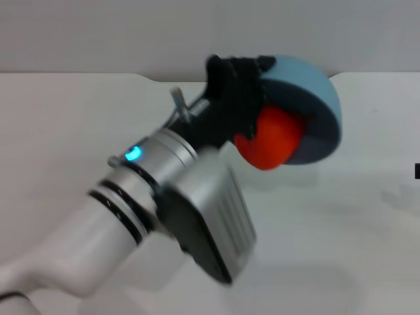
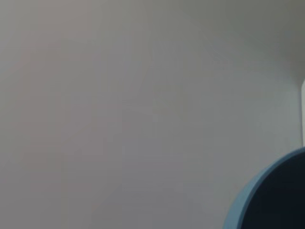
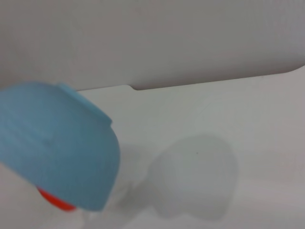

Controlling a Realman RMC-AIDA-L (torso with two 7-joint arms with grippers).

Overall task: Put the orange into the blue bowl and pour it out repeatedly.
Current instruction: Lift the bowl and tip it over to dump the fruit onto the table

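My left gripper (image 1: 252,73) is held up over the white table, shut on the rim of the blue bowl (image 1: 319,98). The bowl is tipped steeply on its side, its opening facing down and toward me. The orange (image 1: 272,141) is at the bowl's lower lip, partly out of it and above the table. The left wrist view shows only an edge of the bowl (image 2: 271,200). From the right wrist view I see the bowl's (image 3: 57,143) outside, with a sliver of the orange (image 3: 55,202) under it. The right gripper is out of view.
The white table (image 1: 341,236) spreads below and to the right of the bowl, with a grey wall (image 1: 98,33) behind its far edge. A small dark object (image 1: 417,170) shows at the right border.
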